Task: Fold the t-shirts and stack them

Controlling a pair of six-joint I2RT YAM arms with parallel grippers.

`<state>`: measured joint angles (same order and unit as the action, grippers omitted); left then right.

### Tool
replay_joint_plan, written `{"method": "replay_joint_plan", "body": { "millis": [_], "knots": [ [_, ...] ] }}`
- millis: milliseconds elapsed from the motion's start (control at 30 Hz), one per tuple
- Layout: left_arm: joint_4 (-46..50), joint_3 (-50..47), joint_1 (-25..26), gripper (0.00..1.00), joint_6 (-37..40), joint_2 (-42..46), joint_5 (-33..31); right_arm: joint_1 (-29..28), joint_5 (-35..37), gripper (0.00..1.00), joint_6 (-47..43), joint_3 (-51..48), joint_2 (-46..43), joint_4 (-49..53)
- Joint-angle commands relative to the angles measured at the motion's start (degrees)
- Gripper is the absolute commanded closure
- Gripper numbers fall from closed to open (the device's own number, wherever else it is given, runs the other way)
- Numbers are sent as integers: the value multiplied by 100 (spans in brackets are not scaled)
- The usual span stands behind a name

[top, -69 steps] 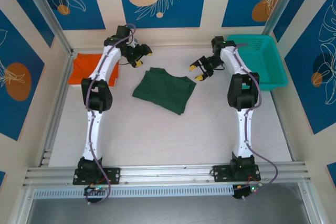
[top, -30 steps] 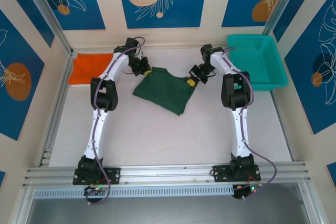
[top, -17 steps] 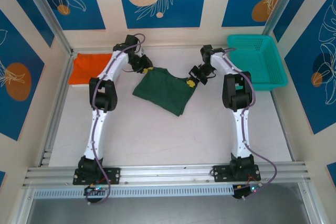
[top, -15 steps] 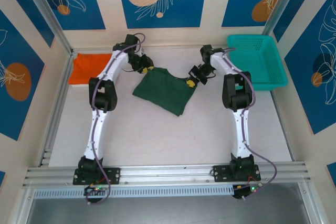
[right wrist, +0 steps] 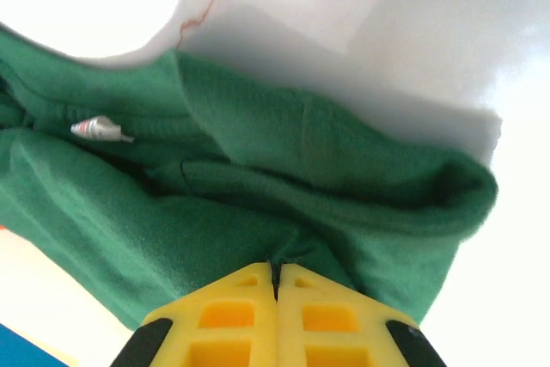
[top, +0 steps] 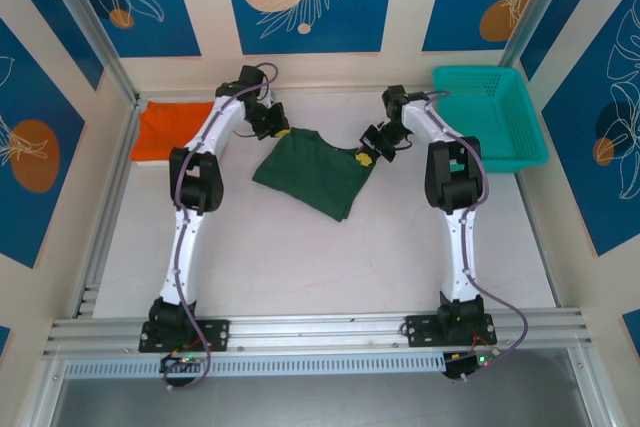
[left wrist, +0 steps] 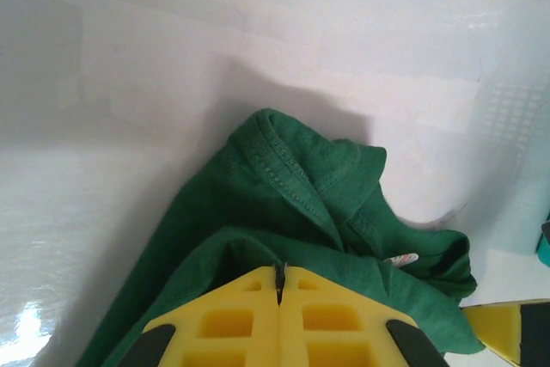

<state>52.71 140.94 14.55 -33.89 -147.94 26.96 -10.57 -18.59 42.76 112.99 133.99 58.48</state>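
The left fingers (left wrist: 249,320) are pinched tight on the green shirt (left wrist: 284,204) at its far left corner, and the right fingers (right wrist: 245,320) are clamped on its far right corner. The shirt lies mid-counter (top: 300,247). The orange shirt (top: 165,129) sits folded at far left.

Folded t-shirt (top: 165,130) far left, loose t-shirt (top: 310,175) centre, basket (top: 492,112) far right

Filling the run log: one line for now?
left gripper: jaws shut on green t-shirt; right gripper: same; orange t-shirt: folded, far left
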Motion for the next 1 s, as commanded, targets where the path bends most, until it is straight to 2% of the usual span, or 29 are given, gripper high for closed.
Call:
{"method": "replay_joint_plan", "body": {
  "millis": [0, 100, 200, 367, 433, 467, 500, 533, 567, 633, 700, 767, 800, 833, 967],
  "knots": [
    [-332, -154, 66, 100, 36, 710, 232, -75, -339, 100, 57, -524, -970, -483],
    [-888, -293, 109, 100, -165, 1052, 446, -77, -381, 100, 211, -1129, -1534, -886],
    [-1208, -51, 143, 100, -416, 995, 533, -11, -286, 100, 354, -1494, -1853, -1044],
    [-1531, 728, 259, 100, -1092, 76, 751, 250, -109, 100, 658, -1610, -1755, -768],
    [-1805, 1154, 380, 94, -1450, -414, 828, 336, 68, 100, 798, -1674, -1711, -706],
    [-1873, 1403, 446, 88, -1562, -678, 745, 385, 233, 100, 899, -1632, -1628, -590],
    [-1907, 1604, 496, 75, -1651, -892, 573, 453, 304, 100, 954, -1553, -1510, -500],
    [-1942, 1661, 505, 58, -1725, -1028, 394, 485, 337, 100, 973, -1474, -1387, -437],
    [-1941, 1658, 482, 49, -1837, -1140, 179, 526, 437, 100, 982, -1270, -1179, -200],
    [-2111, 1653, 378, 34, -2179, -1315, 77, 615, 624, 100, 1023, -827, -824, 268],
    [-2407, 1728, 297, 28, -2458, -1383, 102, 661, 614, 100, 1067, -649, -676, 388],
    [-2220, 1807, 235, 11, -2347, -1234, -111, 653, 732, 100, 1124, -583, -630, 586],
    [-2028, 1806, 209, 6, -2145, -1086, -244, 669, 886, 100, 1181, -561, -612, 758],
    [-1831, 1797, 199, 4, -1930, -959, -342, 671, 959, 95, 1197, -586, -626, 833],
    [-879, 1563, 202, 0, -1201, -261, -896, 692, 1316, 48, 1289, -938, -1025, 694]
  ]
}}
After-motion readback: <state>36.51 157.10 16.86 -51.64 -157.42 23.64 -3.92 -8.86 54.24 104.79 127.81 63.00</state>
